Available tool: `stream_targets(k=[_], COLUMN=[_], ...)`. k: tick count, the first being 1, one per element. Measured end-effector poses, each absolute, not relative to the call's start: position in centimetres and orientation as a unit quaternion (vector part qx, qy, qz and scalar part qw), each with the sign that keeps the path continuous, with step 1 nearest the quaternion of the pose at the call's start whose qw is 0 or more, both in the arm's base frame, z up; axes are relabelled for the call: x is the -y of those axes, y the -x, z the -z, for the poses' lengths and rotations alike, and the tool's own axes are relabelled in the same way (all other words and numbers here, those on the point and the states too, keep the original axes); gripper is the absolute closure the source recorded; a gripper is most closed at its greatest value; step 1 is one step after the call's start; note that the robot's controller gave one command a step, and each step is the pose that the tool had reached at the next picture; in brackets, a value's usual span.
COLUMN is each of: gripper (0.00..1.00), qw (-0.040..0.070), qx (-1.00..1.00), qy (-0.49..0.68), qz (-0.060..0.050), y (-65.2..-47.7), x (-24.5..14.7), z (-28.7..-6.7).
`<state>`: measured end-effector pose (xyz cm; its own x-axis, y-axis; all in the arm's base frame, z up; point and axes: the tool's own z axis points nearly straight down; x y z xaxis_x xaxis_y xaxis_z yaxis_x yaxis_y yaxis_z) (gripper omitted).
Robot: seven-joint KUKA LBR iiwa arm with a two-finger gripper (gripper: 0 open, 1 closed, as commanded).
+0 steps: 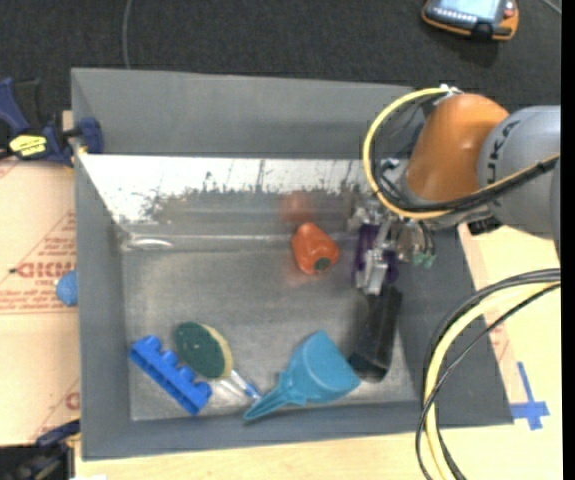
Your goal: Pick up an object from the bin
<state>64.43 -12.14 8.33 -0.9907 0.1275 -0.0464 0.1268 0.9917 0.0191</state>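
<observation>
The jaws hang low near the right wall of the grey bin (217, 118), under the arm's orange wrist cover (449, 158) (looped by a yellow cable), and whether they stand open or closed I cannot tell; nothing shows gripped between them. Just below them in the view lies a black oblong thing (375, 336), its upper end right at the tips, though I cannot tell whether they touch; it runs down along the right side of the bin floor. Just to the left of the jaws sits a small orange rounded thing (313, 248) with a dark spot on its end, apart from them. Near the front wall, touching the lower end of the black thing, lies a light blue funnel (315, 372), its spout pointing left. Further left, well apart from the jaws, a round green pad (199, 347) rests beside a blue toothed block (170, 374) in the front left corner.
</observation>
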Motion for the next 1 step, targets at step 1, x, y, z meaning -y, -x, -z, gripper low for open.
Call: stream_targets(k=[1], gripper=[0.00], qw=[0.011], qx=[-0.997], qy=[-0.068], qz=[-0.021], y=[-65.05], x=[13.43], z=[-7.62])
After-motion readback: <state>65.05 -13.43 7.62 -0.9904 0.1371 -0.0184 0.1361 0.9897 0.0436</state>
